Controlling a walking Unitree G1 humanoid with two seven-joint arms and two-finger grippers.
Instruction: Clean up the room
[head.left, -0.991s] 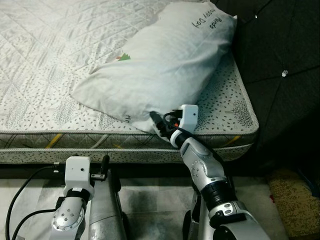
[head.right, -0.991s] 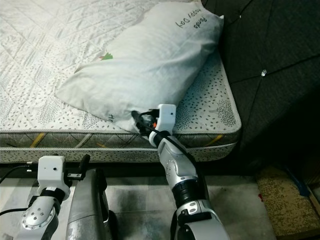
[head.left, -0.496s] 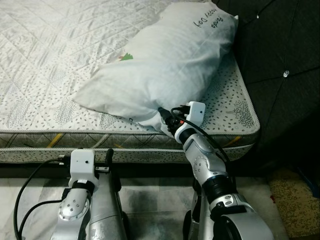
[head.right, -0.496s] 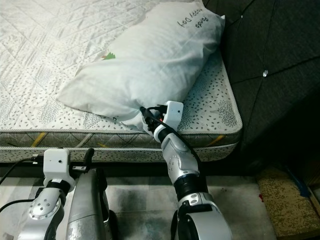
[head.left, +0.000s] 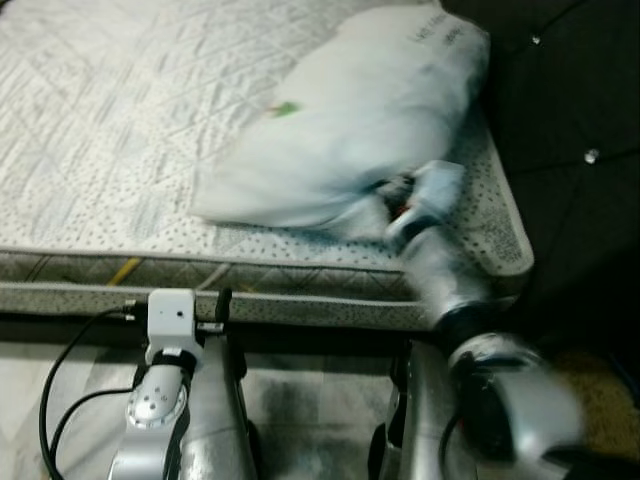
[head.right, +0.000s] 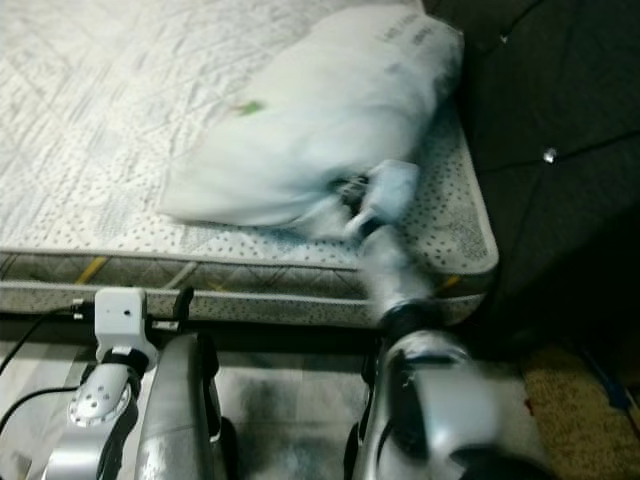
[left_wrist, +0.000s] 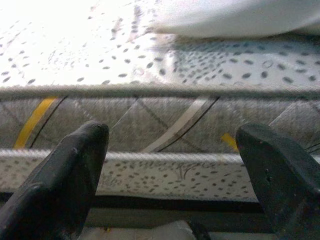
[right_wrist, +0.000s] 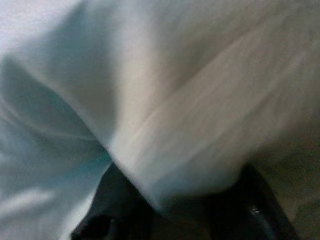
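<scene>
In the left eye view, blurred by motion, a white pillow (head.left: 345, 130) lies on the patterned mattress (head.left: 110, 130) toward 1 o'clock, its far end against the dark tufted headboard (head.left: 570, 120) at 2 o'clock. The right gripper (head.left: 390, 195) reaches up from 5 o'clock and meets the pillow's near corner close to the mattress edge. The left gripper (head.left: 222, 305) hangs low at 7 o'clock, in front of the mattress side and apart from the bedding. A black cable (head.left: 60, 390) loops beside the left arm over the pale floor (head.left: 300, 400).

The right eye view shows the same scene: the pillow (head.right: 320, 110) at 12 o'clock, the right gripper (head.right: 350, 190) at its near corner, the left gripper (head.right: 183, 300) at 7 o'clock below the mattress (head.right: 90, 120) edge. A brownish rug (head.right: 590, 400) shows at 4 o'clock under the headboard (head.right: 550, 130).

In the left wrist view, the left gripper (left_wrist: 172, 150) faces the mattress (left_wrist: 165, 115) side, its two black fingers (left_wrist: 65, 175) spread wide with nothing between them. The pillow's (left_wrist: 235, 17) lower edge shows at 1 o'clock on top of the mattress.

In the right wrist view, the right gripper (right_wrist: 185, 205) is buried in pillow (right_wrist: 150, 90) fabric. A fold of the white cloth sits between its black fingers (right_wrist: 115, 205), which are closed in on it.
</scene>
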